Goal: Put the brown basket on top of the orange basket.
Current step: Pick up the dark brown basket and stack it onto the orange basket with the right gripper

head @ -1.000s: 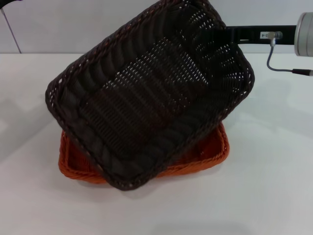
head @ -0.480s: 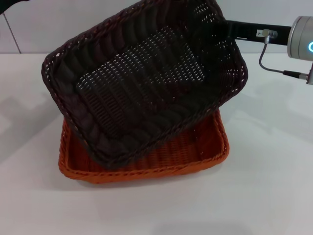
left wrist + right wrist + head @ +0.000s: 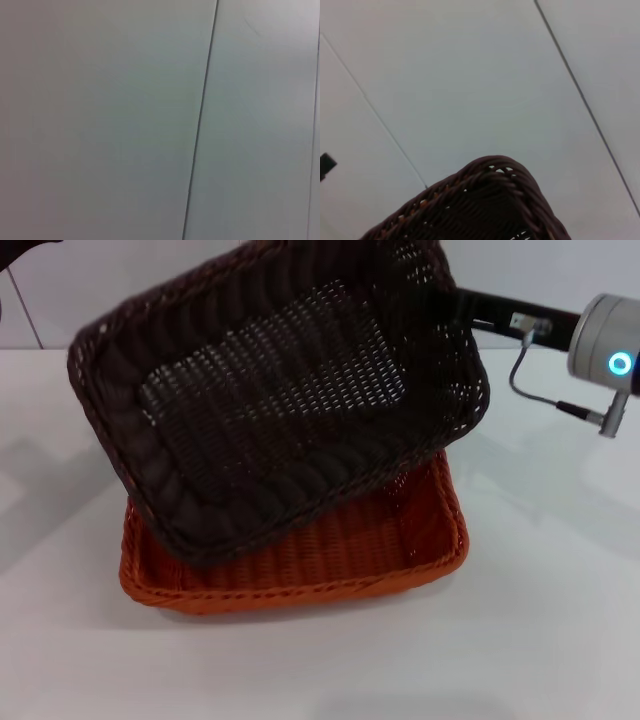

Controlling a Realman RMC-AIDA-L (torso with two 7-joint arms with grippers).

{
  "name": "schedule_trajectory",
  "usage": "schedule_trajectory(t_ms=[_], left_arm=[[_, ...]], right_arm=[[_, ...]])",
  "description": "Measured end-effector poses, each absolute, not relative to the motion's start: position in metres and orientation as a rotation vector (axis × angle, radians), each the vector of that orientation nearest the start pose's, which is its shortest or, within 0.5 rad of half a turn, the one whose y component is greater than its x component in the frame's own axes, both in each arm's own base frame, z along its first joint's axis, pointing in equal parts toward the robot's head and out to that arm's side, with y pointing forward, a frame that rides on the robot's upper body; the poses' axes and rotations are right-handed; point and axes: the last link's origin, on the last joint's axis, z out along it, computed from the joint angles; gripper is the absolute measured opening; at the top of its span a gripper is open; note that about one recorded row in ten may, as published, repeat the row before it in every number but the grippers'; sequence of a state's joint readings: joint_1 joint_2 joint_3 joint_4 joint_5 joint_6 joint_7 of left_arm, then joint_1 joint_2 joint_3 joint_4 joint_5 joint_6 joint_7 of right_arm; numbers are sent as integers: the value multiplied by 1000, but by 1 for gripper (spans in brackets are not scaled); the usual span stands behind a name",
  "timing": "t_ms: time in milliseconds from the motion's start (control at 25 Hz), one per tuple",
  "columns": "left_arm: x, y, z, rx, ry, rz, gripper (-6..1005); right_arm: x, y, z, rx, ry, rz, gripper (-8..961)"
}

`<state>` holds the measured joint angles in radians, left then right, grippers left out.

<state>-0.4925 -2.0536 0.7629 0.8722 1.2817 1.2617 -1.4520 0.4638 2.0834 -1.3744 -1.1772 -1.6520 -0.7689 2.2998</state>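
The brown basket [image 3: 270, 400] hangs tilted in the air, its open side facing me, over the back and left of the orange basket [image 3: 330, 550]. The orange basket rests flat on the white table. My right arm [image 3: 520, 318] reaches in from the right to the brown basket's far right rim, where the weave hides its gripper. The right wrist view shows one braided corner of the brown basket [image 3: 485, 205] close up against the wall. My left gripper is out of view, and its wrist camera sees only a wall panel.
The white table [image 3: 540, 620] spreads out around the baskets. A pale panelled wall [image 3: 560, 270] stands behind them. A grey cable [image 3: 530, 380] loops under my right wrist joint [image 3: 605, 335].
The brown basket has moved left and higher in the head view, uncovering more of the orange basket's inside. My right wrist joint has shifted left and down.
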Motion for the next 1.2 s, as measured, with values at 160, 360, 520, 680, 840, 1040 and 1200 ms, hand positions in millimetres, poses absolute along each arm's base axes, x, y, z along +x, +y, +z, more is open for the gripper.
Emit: schedule_trajectory(t_ms=[160, 360, 520, 680, 840, 1040, 1200], left_arm=[[-218, 398, 120, -1993, -489, -1180, 783], [-219, 401, 118, -1987, -505, -1174, 783], [-219, 403, 115, -1988, -520, -1167, 783], [-219, 405, 114, -1988, -528, -1162, 782], [-222, 406, 116, -1970, -533, -1148, 782], [-226, 408, 121, -1948, -525, -1128, 782], [-228, 410, 122, -1936, -535, -1116, 782]], right_arm=[[142, 397, 9, -2202, 1006, 876, 177], [137, 387, 8, -2206, 957, 894, 177], [134, 382, 11, -2192, 951, 985, 177], [135, 379, 11, -2189, 951, 997, 178], [139, 374, 8, -2182, 972, 1005, 178], [138, 370, 4, -2191, 976, 1003, 178], [134, 366, -1, -2200, 984, 1018, 179]])
